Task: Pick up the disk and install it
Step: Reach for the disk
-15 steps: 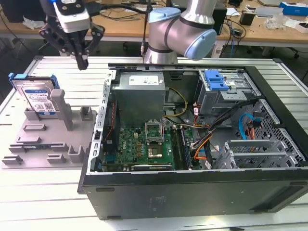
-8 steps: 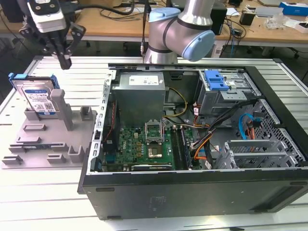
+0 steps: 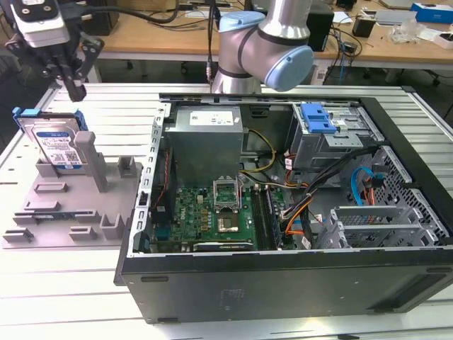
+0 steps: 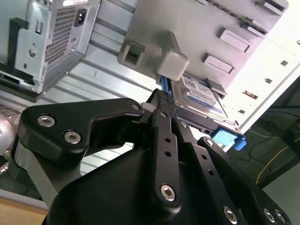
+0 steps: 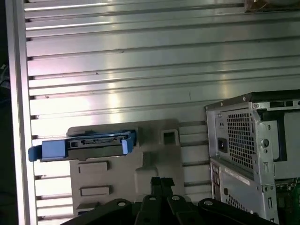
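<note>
The disk (image 3: 56,145) stands upright in the grey fixture (image 3: 71,212) at the exterior view's left, its white-and-blue label facing out and blue rails along its edges. My gripper (image 3: 74,91) hangs just above and beside the disk's top edge, shut with nothing between its fingers. In the second wrist view the gripper (image 4: 165,98) points at the fixture (image 4: 197,28), with the disk (image 4: 201,93) just past the tips. The first wrist view looks down on the disk (image 5: 93,143) edge-on, apart from the gripper (image 5: 161,182).
An open computer case (image 3: 283,283) lies to the exterior view's right of the fixture, with a motherboard (image 3: 212,212), a power supply (image 3: 209,138), cables and a drive cage with a blue latch (image 3: 318,117). Both rest on a ribbed metal table (image 3: 64,297).
</note>
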`<action>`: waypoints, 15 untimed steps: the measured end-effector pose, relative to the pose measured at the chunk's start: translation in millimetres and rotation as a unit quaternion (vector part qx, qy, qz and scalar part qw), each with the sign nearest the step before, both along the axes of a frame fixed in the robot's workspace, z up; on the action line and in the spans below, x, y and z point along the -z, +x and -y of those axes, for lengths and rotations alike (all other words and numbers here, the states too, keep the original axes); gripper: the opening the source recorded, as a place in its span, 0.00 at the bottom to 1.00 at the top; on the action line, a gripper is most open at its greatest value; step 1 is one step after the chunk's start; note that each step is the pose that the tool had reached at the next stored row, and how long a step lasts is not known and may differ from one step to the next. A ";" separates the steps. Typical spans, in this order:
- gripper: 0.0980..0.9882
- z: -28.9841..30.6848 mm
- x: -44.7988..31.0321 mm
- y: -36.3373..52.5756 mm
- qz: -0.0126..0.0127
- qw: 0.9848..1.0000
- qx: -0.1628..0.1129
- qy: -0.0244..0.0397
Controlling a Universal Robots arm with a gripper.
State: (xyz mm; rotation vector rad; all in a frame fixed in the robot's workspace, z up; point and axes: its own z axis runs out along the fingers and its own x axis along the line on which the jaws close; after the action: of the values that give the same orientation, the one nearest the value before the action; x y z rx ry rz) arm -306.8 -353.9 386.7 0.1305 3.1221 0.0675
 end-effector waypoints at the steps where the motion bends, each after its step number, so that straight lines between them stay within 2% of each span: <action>1: 0.01 -1.1 0.3 -5.0 0.000 1.000 0.000 0.000; 6: 0.01 -5.5 1.5 -22.7 -0.001 1.000 0.000 0.000; 10: 0.01 -14.5 2.9 -45.9 -0.001 1.000 0.000 0.000; 15: 0.01 -15.5 3.0 -47.4 -0.001 1.000 0.000 0.000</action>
State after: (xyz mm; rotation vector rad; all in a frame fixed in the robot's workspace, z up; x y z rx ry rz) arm -354.3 -338.4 383.7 0.1308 3.1242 0.0668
